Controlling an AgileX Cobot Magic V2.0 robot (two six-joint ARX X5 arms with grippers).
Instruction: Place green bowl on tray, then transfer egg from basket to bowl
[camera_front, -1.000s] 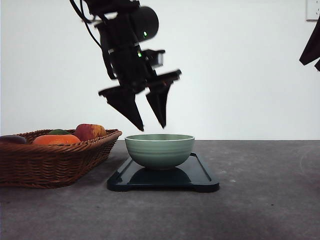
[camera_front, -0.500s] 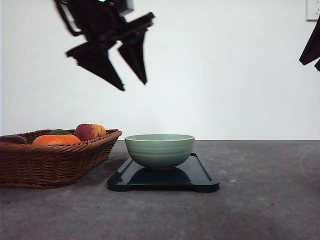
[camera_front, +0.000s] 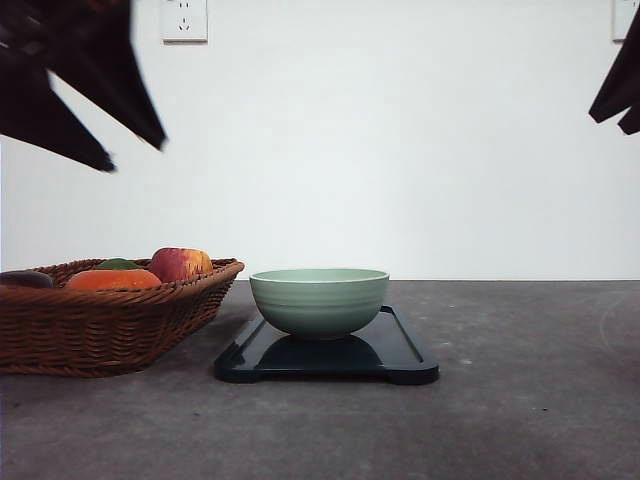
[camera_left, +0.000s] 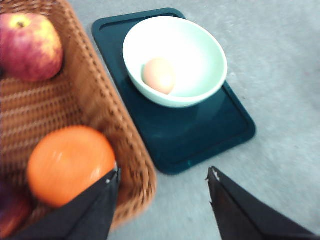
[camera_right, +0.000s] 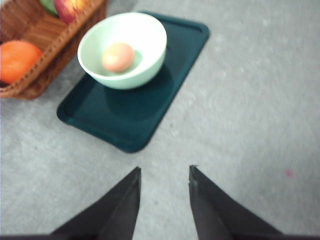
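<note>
Both steps look done, pretty much. Bowl (camera_front: 319, 300) sitting square on the tray (camera_front: 400, 362), toward its far end, with the egg (camera_left: 158, 75) resting inside, a bit off-centre against the wall, probably where it rolled after the drop. Tray parked just right of the basket (camera_front: 110, 325), close enough that the transfer needed only a short hop. Still an apple (camera_front: 180, 263) and an orange (camera_front: 112, 279) in the basket, plus something green and something dark at the far left edge, too hidden to name.

Left gripper (camera_left: 162, 182) empty, fingers spread wide, hanging up high on the basket's side, toward the front camera. Right gripper (camera_right: 164, 175) also empty, fingers apart, parked high off to the right over bare table (camera_front: 520, 400).

Compared with a second ago: left gripper was right above the bowl rim, fingers pointing down into it, and has since pulled up and away to the left, now mostly out of the front view's top left corner. Wall socket (camera_front: 184, 19) uncovered as a result. Bowl, tray and basket unmoved.
</note>
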